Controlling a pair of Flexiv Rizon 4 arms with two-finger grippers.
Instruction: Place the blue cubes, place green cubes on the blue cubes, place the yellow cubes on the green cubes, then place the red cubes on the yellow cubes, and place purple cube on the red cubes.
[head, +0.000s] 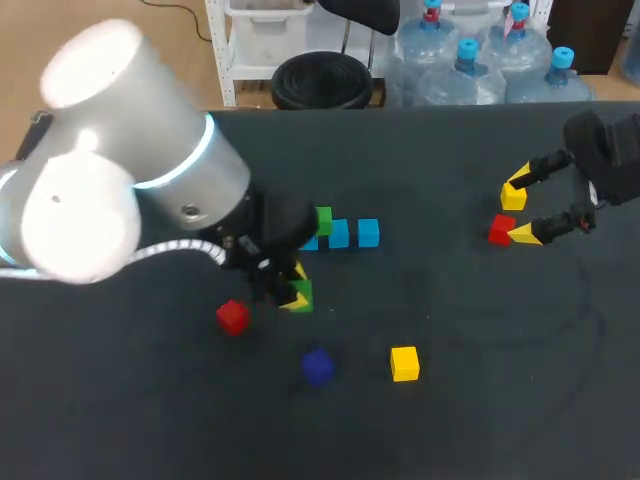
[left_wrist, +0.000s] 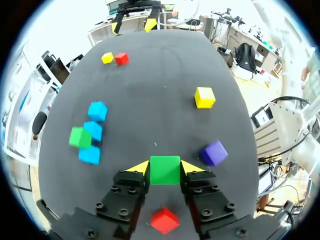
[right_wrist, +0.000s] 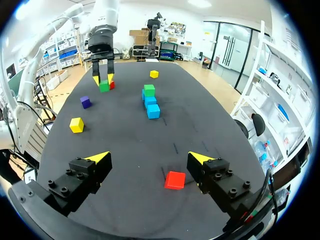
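My left gripper (left_wrist: 165, 168) is shut on a green cube (left_wrist: 165, 170), its yellow tips pressed against two opposite sides. Ahead of it stand three blue cubes (head: 340, 234) in a row, and a second green cube (head: 323, 219) sits across the end one and the middle one. A red cube (head: 232, 317) lies by the left gripper, with a purple cube (head: 317, 366) and a yellow cube (head: 404, 363) nearer the front. At the far right my right gripper (head: 520, 207) hangs open over another red cube (right_wrist: 175, 179), with a second yellow cube (head: 512, 197) beside it.
One more yellow cube (right_wrist: 154, 74) lies far beyond the blue row in the right wrist view. The black table (head: 470, 330) shows bare cloth between the blue row and my right gripper, and along the front right.
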